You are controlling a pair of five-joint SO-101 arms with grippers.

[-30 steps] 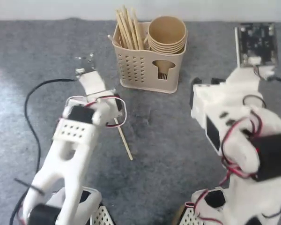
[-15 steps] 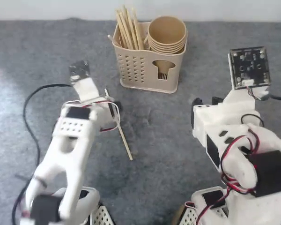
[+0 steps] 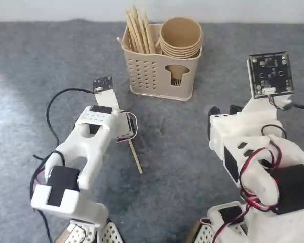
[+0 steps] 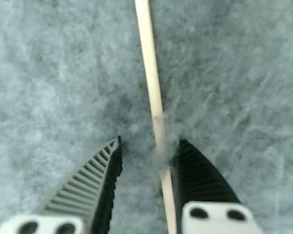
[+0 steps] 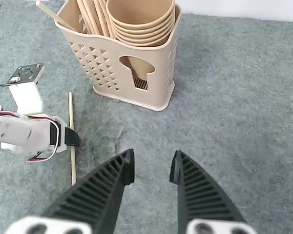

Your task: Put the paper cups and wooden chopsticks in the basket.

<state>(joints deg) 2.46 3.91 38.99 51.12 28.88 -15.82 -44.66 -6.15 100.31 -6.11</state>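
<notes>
Over at 7 o'clock from the beige perforated plastic basket [image 3: 152,76], one loose pale wooden chopstick [image 4: 151,83] lay flat on the grey carpet [image 3: 182,147]. The left gripper [image 4: 149,141] sat down over it, jaws apart, one finger touching it. The stacked brown paper cups [image 3: 181,33] and a bundle of wooden chopsticks [image 3: 138,30] sat in the basket. The right gripper [image 5: 152,153] hung at 5 o'clock, jaws apart, nothing in them.

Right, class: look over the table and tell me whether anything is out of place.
One wooden chopstick lies flat on the grey mat, outside the basket holding the other chopsticks and paper cups. The open left hand straddles it.
</notes>
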